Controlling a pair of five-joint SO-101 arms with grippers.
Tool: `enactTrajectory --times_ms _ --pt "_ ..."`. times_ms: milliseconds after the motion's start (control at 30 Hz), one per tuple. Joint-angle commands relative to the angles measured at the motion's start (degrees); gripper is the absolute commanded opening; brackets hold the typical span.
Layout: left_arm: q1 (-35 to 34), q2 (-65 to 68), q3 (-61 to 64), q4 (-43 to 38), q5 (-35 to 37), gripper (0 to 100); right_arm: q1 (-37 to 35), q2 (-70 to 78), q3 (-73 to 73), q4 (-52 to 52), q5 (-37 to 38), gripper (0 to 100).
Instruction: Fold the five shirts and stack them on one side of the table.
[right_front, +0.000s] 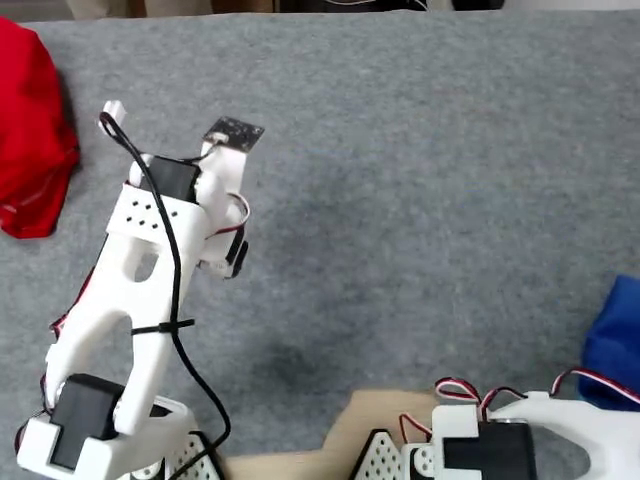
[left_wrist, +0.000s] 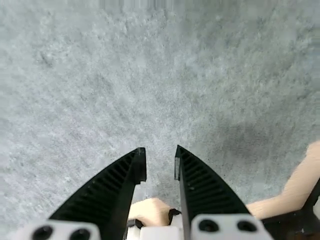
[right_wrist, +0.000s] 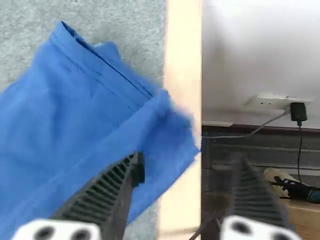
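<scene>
High view: found red shirt (right_front: 30, 130) heaped at left edge, blue shirt (right_front: 615, 340) at right. Left gripper (left_wrist: 160, 162) narrowly parted, empty, over grey mat (left_wrist: 160, 75); right gripper (right_wrist: 187, 172) spread wide above blue shirt. Judged early: neither plainly folded, nothing stacked.

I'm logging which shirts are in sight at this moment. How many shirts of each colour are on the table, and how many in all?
Red shirt: 1
Blue shirt: 1
Total: 2 shirts
</scene>
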Motion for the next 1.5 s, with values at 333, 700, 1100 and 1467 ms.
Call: enactTrajectory --times_ms 333,700,1100,1467 --pt "-35.0 -0.1 -27.2 0.0 -0.6 11 -20.2 -33.3 0.1 22.6 -2.6 18.3" --pt "-53.8 20.4 -32.9 -17.3 -0.6 24 -65.7 -34.9 0.3 25.1 -17.7 4.8" --pt "-49.2 53.7 -60.3 -17.9 -0.3 23 -69.6 -22.8 -0.7 24.7 -20.7 4.8" --pt "-46.7 62.4 -68.6 -17.8 -0.2 10 -69.2 -22.9 -0.7 25.0 -20.7 4.6"
